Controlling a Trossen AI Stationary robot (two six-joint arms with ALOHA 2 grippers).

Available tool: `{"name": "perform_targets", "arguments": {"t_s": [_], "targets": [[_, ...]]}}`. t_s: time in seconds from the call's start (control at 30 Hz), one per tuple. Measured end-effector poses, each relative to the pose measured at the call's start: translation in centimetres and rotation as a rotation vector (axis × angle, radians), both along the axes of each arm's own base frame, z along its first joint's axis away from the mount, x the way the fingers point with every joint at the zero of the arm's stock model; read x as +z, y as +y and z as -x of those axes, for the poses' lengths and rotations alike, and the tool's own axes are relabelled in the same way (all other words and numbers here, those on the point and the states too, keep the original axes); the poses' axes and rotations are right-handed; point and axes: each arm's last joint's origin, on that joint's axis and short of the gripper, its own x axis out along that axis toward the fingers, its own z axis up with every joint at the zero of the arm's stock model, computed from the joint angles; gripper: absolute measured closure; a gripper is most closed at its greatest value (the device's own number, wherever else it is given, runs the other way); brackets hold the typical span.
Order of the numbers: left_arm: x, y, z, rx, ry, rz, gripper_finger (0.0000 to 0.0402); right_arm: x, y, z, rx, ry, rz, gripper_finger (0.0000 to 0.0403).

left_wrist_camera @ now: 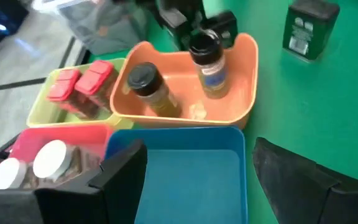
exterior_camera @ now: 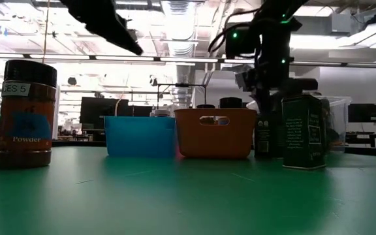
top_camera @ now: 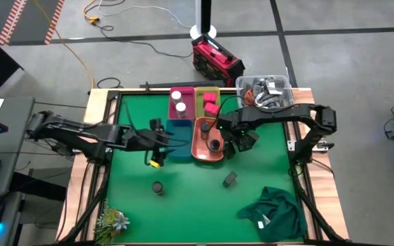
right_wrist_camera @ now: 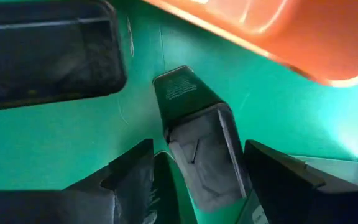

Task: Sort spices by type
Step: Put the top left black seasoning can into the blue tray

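Spices partly sorted. Well left of orange bin [top_camera: 198, 152], toward the front edge: one dark round jar [top_camera: 157, 186], loose on the mat. Against orange bin's left side: empty blue bin [top_camera: 178, 130], with left gripper [left_wrist_camera: 197, 180] over it, spread wide, holding nothing. Behind orange bin: white-capped jars [top_camera: 178, 101] in pink bin [top_camera: 172, 113], red-lidded jars [top_camera: 211, 102] in yellow-green bin [top_camera: 202, 91]. Inside orange bin: two dark jars [left_wrist_camera: 146, 87]. Just right of orange bin: right gripper [right_wrist_camera: 197, 180], fingers apart, gripping nothing, aimed at loose dark tin [right_wrist_camera: 182, 93]. Likely remaining: loose jar, tins.

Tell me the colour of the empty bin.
Blue; the empty bin shows best in the left wrist view.
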Motion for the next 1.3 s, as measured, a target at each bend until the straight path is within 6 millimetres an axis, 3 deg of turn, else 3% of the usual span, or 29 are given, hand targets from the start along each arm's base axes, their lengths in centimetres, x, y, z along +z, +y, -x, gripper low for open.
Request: {"name": "perform_targets", "arguments": {"t_s": [0.17, 0.43, 0.67, 0.93, 1.07, 1.3], "targets": [[0.0, 0.4, 2.7, 0.042, -0.069, 0.026, 0.012, -1.0, 0.0, -0.3, 0.0, 0.041, -0.008, 0.0149], [-0.3, 0.8, 4.5, 0.094, -0.108, 0.027, 0.012, -0.1, -0.1, 0.1, -0.018, 0.03, -0.006, 0.0254], [-0.2, 0.9, 4.6, 0.137, -0.113, -0.006, 0.012, 4.4, 0.1, -0.1, -0.068, -0.045, 0.01, 0.0254], [-0.1, 1.0, 4.5, 0.153, -0.119, -0.036, 0.012, 10.3, 0.8, -0.9, -0.086, -0.212, 0.081, 0.0227], [-0.1, 1.0, 4.2, 0.146, -0.126, -0.058, 0.012, 11.9, 1.2, -2.2, -0.059, -0.359, 0.097, 0.024], [-0.3, 1.0, 4.0, 0.146, -0.164, -0.065, 0.012, 13.0, 2.0, -4.2, 0.017, -0.57, 0.128, 0.0232]]}}
